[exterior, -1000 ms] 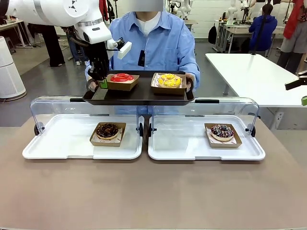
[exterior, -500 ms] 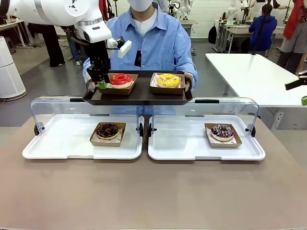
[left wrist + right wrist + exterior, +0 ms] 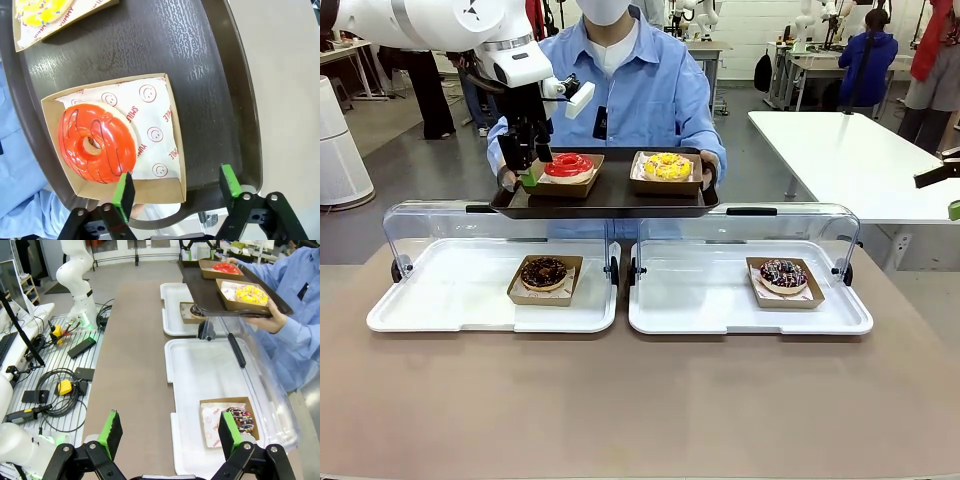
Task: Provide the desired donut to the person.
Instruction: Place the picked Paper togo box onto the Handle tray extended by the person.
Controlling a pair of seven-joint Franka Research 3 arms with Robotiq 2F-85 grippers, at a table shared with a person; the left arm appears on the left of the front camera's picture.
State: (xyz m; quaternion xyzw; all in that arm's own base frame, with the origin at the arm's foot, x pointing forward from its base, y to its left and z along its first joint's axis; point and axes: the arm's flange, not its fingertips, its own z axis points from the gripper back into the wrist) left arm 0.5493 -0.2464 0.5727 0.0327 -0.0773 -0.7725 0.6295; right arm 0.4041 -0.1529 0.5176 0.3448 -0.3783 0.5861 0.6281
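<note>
The left gripper (image 3: 176, 189) stood with its green pads (image 3: 123, 189) spread apart, holding nothing; one pad lay just against the near wall of the red donut's carton (image 3: 115, 145), the other out over the bare floor of the dark tray (image 3: 605, 200). The red-glazed donut (image 3: 96, 142) sat in that carton on smiley-printed paper, at the left end of the tray as the front view showed it, with the yellow donut (image 3: 667, 166) in its own carton toward the tray's other end. The person (image 3: 620, 75) held the tray up by both ends, above the far edge of the table. Below the tray, a chocolate donut (image 3: 544, 272) and a sprinkled donut (image 3: 783, 274) remained in the two white display trays. The right gripper (image 3: 170, 432) hung well back from the tray, fingers wide and empty.

The delivery step looked to be at its close: the carton rested on the tray and the grip was off. The next move probably called for lifting the left arm straight up, clear of the carton wall, without nudging the tray
</note>
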